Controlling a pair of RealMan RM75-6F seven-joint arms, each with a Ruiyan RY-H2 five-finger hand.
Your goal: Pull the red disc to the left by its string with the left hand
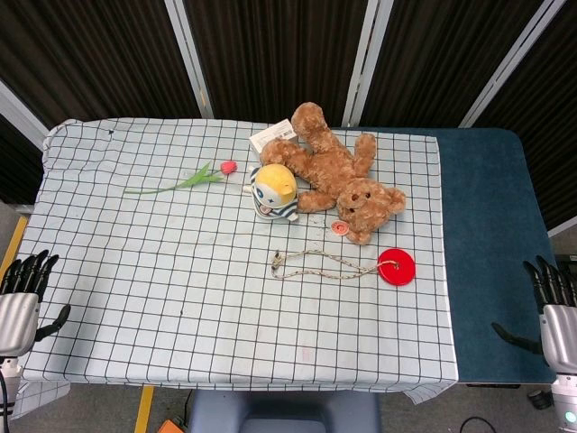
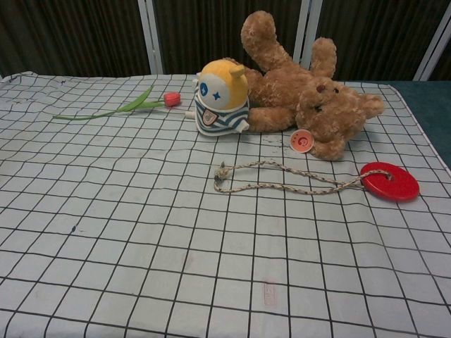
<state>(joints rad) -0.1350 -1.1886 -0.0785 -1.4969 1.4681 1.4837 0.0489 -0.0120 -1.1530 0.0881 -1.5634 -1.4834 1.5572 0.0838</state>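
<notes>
A flat red disc (image 1: 397,267) (image 2: 390,181) lies on the checked cloth, right of centre. Its braided string (image 1: 320,265) (image 2: 278,178) runs leftward in a loose loop and ends in a knot about mid-table. My left hand (image 1: 20,293) hangs at the table's left front edge, fingers apart and holding nothing, far from the string. At the right front edge my right hand (image 1: 556,307) is also open and holds nothing. The chest view shows neither hand.
A brown teddy bear (image 1: 338,176) (image 2: 303,88) lies just behind the disc, with a yellow-headed toy figure (image 1: 274,191) (image 2: 220,98) at its left. An artificial tulip (image 1: 185,180) (image 2: 120,107) lies further left. Bare blue tabletop (image 1: 491,234) shows to the right of the cloth.
</notes>
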